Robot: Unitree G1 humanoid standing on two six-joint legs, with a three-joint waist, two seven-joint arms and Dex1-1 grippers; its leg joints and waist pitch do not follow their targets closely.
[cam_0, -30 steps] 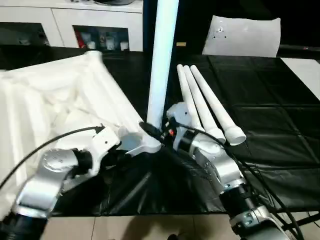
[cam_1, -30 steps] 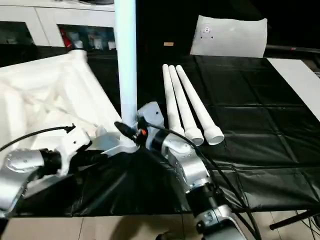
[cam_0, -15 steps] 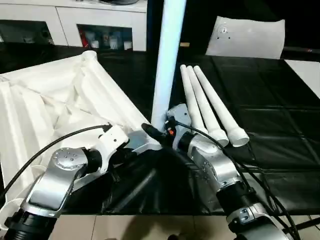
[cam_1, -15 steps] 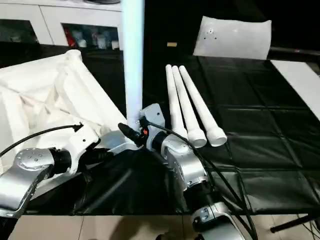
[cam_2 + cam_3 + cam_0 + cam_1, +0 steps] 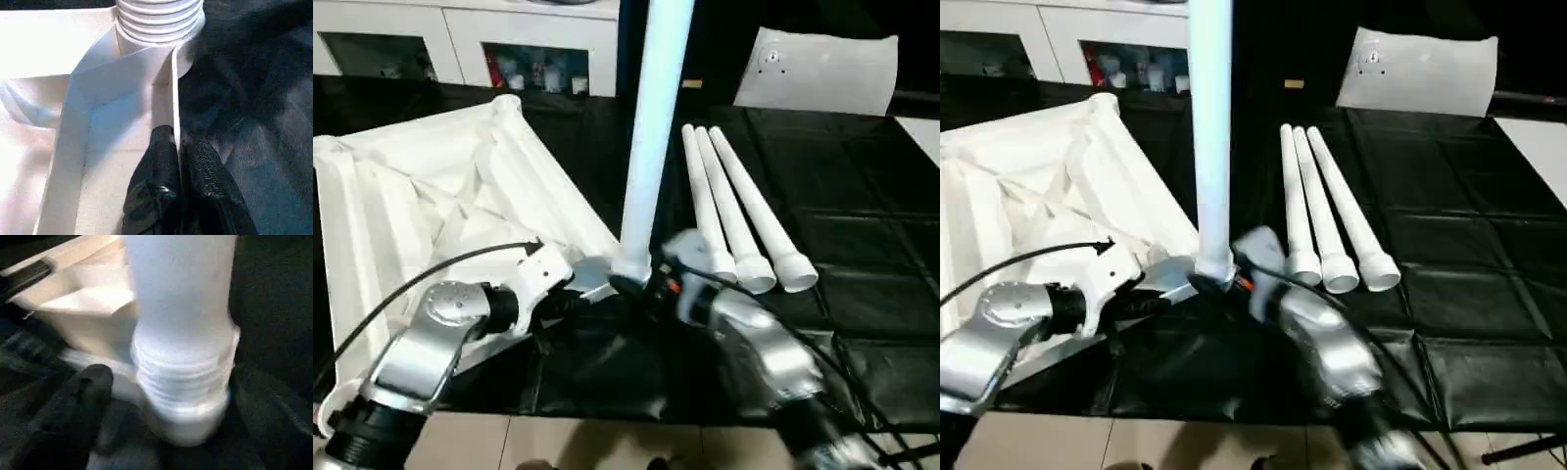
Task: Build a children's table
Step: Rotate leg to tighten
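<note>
No text, label or number can be read anywhere

White ribbed tabletop [image 5: 431,196] lies underside-up, one leg [image 5: 651,127] upright in its corner socket [image 5: 628,266].

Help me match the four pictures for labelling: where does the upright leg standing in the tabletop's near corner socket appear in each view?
Left eye view: upright leg, centre, top edge down to the tabletop corner.
Right eye view: left of centre.
Left wrist view: its threaded base, beyond the left gripper pinching the rim.
Right wrist view: centre.
Shared landmark: the corner socket.
</note>
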